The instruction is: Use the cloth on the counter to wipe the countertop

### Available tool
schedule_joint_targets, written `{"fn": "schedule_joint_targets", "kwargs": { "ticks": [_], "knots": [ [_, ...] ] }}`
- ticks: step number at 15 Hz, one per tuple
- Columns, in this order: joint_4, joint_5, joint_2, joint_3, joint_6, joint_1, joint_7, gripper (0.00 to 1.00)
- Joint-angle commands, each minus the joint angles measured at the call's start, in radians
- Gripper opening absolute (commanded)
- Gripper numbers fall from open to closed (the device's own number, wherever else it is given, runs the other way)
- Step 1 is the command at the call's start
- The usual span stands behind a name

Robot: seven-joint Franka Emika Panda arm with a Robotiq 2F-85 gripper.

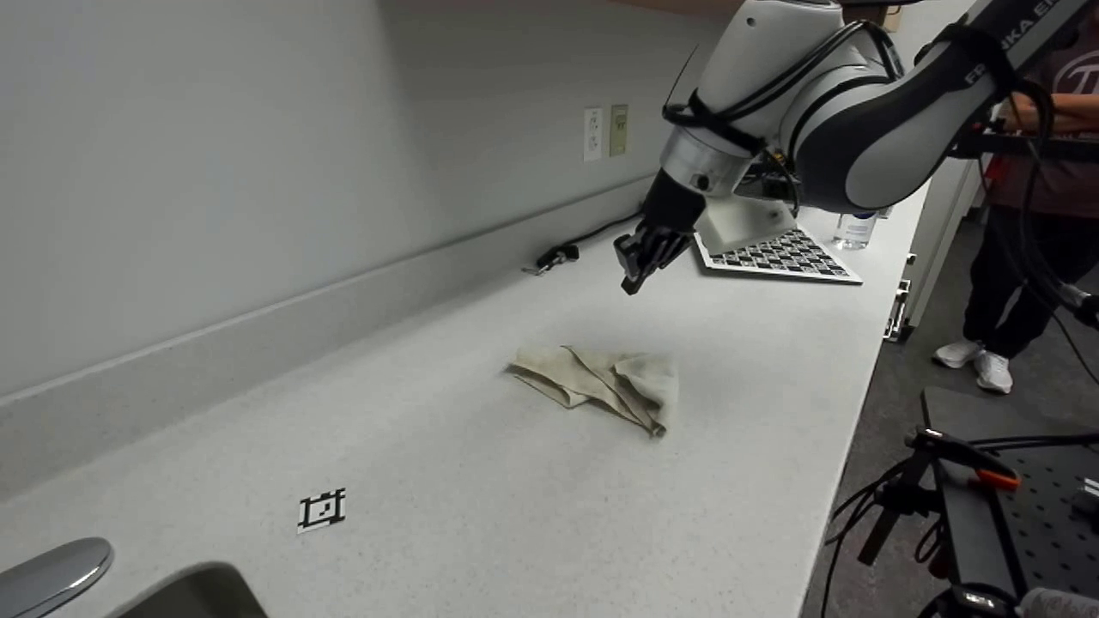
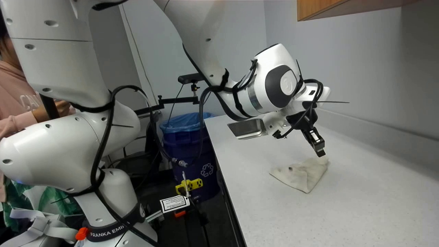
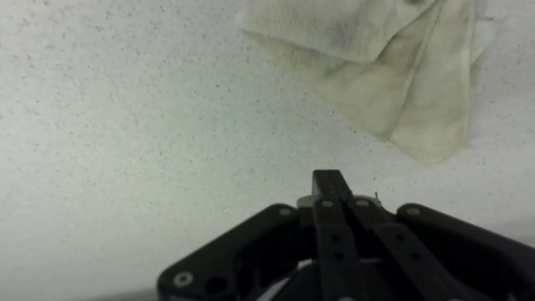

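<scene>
A pale, speckled countertop (image 1: 481, 515) runs along a grey wall (image 1: 258, 154), and the beige cloth (image 1: 592, 382) lies on it in crumpled folds. In an exterior view a blue bin (image 2: 185, 145), lined with a blue bag (image 2: 187, 120), stands well apart from the cloth, its contents hidden. In an exterior view a clear bottle (image 1: 856, 230) stands beyond the cloth, its fill unclear; on the cloth's near side a sink (image 1: 202, 592) is only partly in view, its inside dark. The arm (image 1: 764, 51) reaches over the countertop and bends down at the wrist, so that the gripper (image 3: 331, 179) slants above the surface, near the cloth but apart from it. Its fingers (image 3: 322, 186) are clenched against each other; in the wrist view the cloth lies ungripped just ahead of them.
</scene>
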Motion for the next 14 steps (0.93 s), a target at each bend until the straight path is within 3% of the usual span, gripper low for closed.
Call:
{"fn": "schedule_joint_targets", "kwargs": {
  "ticks": [1,6,12,14],
  "knots": [
    [-0.040,0.128,-0.060,0.081,0.032,-0.064,-0.096,0.00],
    [-0.067,0.319,-0.078,0.212,0.058,-0.149,-0.220,0.00],
    [-0.065,0.471,-0.098,0.355,0.051,-0.260,-0.342,0.00],
    [-0.059,0.504,-0.100,0.389,0.037,-0.290,-0.368,0.28]
  ]
}}
